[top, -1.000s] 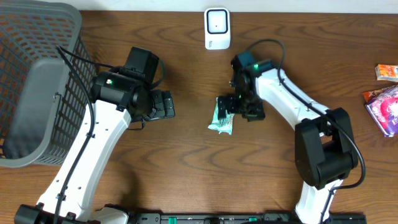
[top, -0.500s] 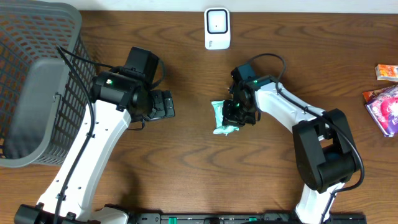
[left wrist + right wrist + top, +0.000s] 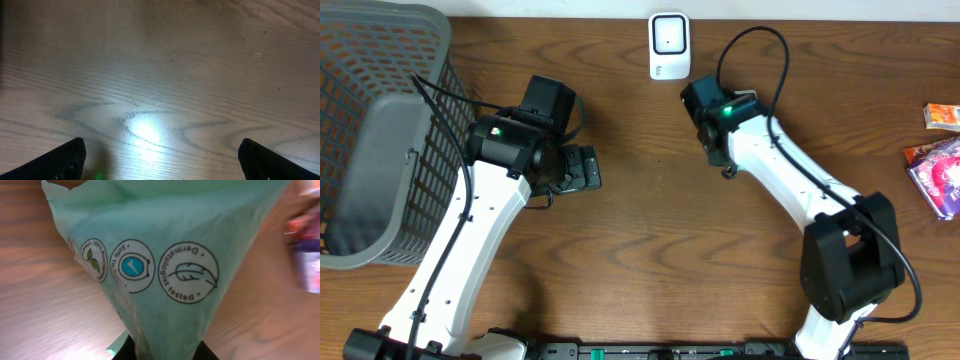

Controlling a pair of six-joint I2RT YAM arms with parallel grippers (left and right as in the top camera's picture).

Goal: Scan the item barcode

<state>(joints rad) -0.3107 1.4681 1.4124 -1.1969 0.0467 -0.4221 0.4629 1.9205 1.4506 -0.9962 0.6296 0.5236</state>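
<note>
Right hand [image 3: 165, 352] pinches a mint-green wipes packet [image 3: 170, 240] above the counter [image 3: 160, 75]; left hand [image 3: 162, 165] spread wide, holding nothing.

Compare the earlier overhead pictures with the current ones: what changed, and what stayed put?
The right gripper closed on the green packet, lifted it off the table and carried it toward the white scanner at the far edge. The left gripper stayed open and motionless; the basket and the snack packs at the right edge did not move.
</note>
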